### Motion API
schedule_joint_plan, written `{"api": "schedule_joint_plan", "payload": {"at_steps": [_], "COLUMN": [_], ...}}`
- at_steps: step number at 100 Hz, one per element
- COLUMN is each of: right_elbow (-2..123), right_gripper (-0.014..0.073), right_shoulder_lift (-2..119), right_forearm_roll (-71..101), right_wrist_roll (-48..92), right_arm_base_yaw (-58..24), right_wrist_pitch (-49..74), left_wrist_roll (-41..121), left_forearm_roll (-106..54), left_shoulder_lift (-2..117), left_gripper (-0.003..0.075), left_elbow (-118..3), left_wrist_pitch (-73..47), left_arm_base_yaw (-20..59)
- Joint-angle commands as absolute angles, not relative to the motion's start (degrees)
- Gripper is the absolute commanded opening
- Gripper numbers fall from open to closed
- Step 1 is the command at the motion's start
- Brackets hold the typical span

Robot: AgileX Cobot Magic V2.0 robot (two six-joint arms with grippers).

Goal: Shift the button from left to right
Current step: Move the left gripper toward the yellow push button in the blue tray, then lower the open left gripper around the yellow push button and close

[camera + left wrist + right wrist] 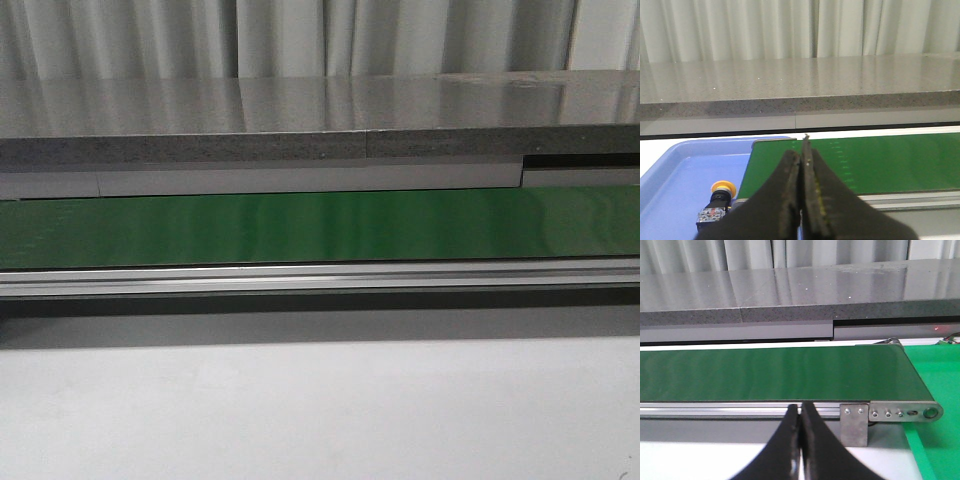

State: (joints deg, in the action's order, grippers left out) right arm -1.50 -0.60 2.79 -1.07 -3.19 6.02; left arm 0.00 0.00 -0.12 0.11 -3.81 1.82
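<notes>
Yellow-headed black push-button [717, 201] lies in my blue plastic tray [670, 175]; left gripper [801, 165] and right gripper [800, 412] both pinched closed, empty.

A conveyor belt [320, 228] runs across the scene from left to right, with a stone-topped counter [320, 105] behind it, curtains [300, 35] behind that, and a bare table [320, 410] in front. Seen from the left wrist, the button [719, 200] lies in a tray [675, 170] off the belt's left end, beside the closed jaws of the left gripper [801, 165]. Seen from the right wrist, the right gripper [801, 412], jaws together, sits before the belt's rail, a metal bracket [855, 425] just beside the jaws and a mat [935, 385] farther out past the belt's end.
</notes>
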Motion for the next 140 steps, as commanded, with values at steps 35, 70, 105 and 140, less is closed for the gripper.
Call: {"api": "schedule_joint_plan", "payload": {"at_steps": [35,70,105,140], "right_elbow": [-0.59,-0.59,-0.59,-0.59], "right_gripper": [-0.0066,-0.0066,-0.0066,-0.0066], "right_shoulder_lift": [-1.71,-1.71,-1.71,-1.71], "right_forearm_roll": [2.04,2.04,2.04,2.04], "right_wrist_roll": [-0.99,-0.99,-0.99,-0.99], "right_arm_base_yaw": [-3.32,-3.32,-3.32,-3.32], "right_wrist_pitch": [1.12,1.12,1.12,1.12], "left_wrist_roll": [-0.76,-0.76,-0.76,-0.35], "left_forearm_roll": [-3.08,-4.14,-5.56,-5.56], "left_shoulder_lift": [11.97,31.53,37.61,37.67], "left_gripper": [-0.0021,-0.0020,-0.0019,0.0608], "left_elbow": [-20.50,-42.23,-43.84,-43.84], "left_wrist_pitch": [-18.68,-41.75,-43.06,-42.95], "left_arm_base_yaw": [2.21,2.21,2.21,2.21]}}
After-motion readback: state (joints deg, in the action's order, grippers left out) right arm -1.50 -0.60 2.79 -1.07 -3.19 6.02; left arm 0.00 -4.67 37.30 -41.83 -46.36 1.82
